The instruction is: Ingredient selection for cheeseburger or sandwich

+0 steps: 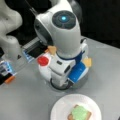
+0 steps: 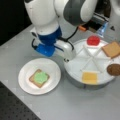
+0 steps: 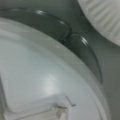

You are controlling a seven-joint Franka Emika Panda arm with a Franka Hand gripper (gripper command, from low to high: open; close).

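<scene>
A white paper plate (image 2: 25, 75) sits on the grey surface (image 2: 75, 105). On it lies a tan bread square (image 2: 33, 80) with a green lettuce blob (image 2: 41, 77) on top. That is the sandwich so far. Both front views show it; in a front view it sits at the plate's (image 1: 60, 107) centre.

Just beside the plate, at its 3 o'clock, stands a round white tray (image 2: 75, 67) cut into parts. In the tray, the red tomato disc (image 2: 93, 40) is at 12 o'clock, another bread square (image 2: 111, 49) at 2 o'clock, the dark patty (image 2: 114, 69) at 3 o'clock, and the orange cheese square (image 2: 89, 77) at 6 o'clock.

The gripper (image 2: 66, 59) hangs low over the tray's 9 o'clock edge. I cannot tell if it is open or closed.
</scene>
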